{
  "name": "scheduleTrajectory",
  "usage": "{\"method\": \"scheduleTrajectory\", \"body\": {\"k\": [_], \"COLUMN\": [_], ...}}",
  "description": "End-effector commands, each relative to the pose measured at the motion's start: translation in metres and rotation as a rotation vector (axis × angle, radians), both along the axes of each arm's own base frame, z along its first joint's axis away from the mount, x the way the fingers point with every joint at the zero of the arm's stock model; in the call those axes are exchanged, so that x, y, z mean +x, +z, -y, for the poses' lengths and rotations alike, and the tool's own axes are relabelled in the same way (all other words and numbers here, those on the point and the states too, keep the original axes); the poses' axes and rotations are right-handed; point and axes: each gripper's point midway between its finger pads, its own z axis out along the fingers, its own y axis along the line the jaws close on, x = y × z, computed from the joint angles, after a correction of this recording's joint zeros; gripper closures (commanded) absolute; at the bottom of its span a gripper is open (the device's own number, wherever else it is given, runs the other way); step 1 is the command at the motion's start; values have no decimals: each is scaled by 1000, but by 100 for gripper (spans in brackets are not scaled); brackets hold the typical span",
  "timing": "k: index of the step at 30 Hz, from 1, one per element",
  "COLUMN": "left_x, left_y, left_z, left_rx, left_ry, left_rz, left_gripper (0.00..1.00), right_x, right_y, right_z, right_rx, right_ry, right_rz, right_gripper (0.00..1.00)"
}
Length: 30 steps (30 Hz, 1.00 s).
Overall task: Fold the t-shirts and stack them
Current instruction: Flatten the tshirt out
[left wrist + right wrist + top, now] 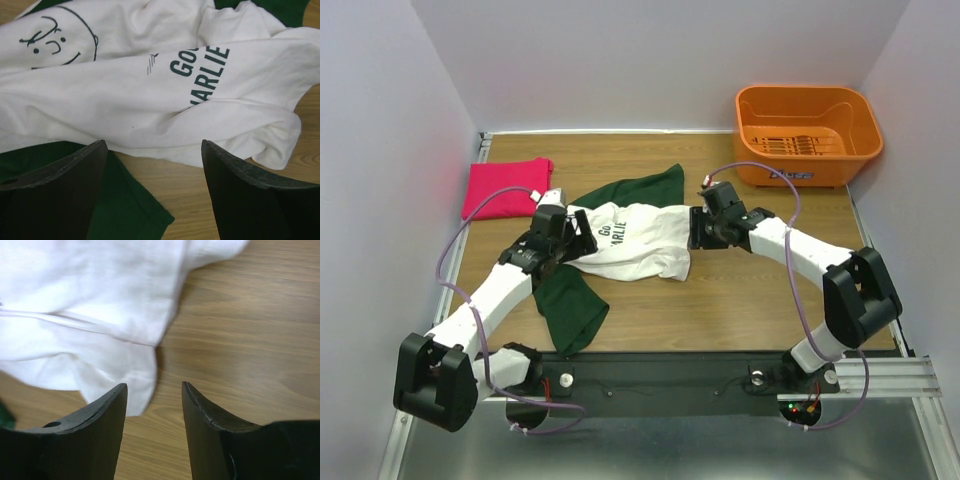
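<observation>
The white t-shirt (635, 240) lies crumpled mid-table, printed side up, one dark green sleeve (640, 188) spread behind it and the other (570, 305) in front. The plain pink-red t-shirt (505, 188) rests folded at the back left. My left gripper (575, 238) hovers at the white shirt's left edge. In the left wrist view it (154, 150) stands wide open, with the white cloth (150, 95) just past its tips and green sleeve (125, 200) below. My right gripper (697, 230) sits at the shirt's right edge. In its own view it (154, 390) is open over bare wood, beside the white hem (85, 305).
An orange plastic basket (807, 133) stands at the back right corner. White walls close in the wooden table (750, 300) on the left, back and right. Both arm bases sit along the black rail at the near edge.
</observation>
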Motion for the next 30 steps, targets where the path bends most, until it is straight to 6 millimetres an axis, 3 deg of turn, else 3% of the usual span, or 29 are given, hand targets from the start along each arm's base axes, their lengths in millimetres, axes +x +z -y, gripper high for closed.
{"method": "scheduleTrajectory", "body": {"k": [1,4,10,14,18,19,20,21,22,26,30], "left_x": [-2,-7,-11,-6,-1,2,3,5,9,19,42], "left_y": [-8,-13,-31,-43,-65,-66,-68,-73,-73,-83,-71], "left_z": [-10,-18,-57,-62,-55,-51,-50,-49,-47,-36,-11], "left_rx": [-17,-16,5,5,0,-11,-12,-11,-19,-30,-81], "left_ry": [90,125,249,265,239,230,226,224,216,175,95], "left_rz": [-26,-40,-64,-88,-155,-156,-161,-177,-172,-213,-204], "left_gripper": [9,9,12,14,16,17,18,18,20,26,29], "right_x": [12,9,6,2,2,3,4,7,9,29,55], "right_y": [7,-8,-30,-41,-46,-46,-46,-46,-45,-34,-15], "right_z": [-33,-35,-43,-48,-49,-49,-47,-43,-41,-11,30], "right_rx": [210,252,323,348,355,352,351,346,345,347,349], "right_ry": [15,-8,-30,-19,-9,-5,-5,-8,-12,-57,-121], "right_rz": [12,-24,-72,-100,-102,-99,-98,-92,-84,-34,33], "right_gripper": [46,46,46,46,64,77,83,95,99,99,99]}}
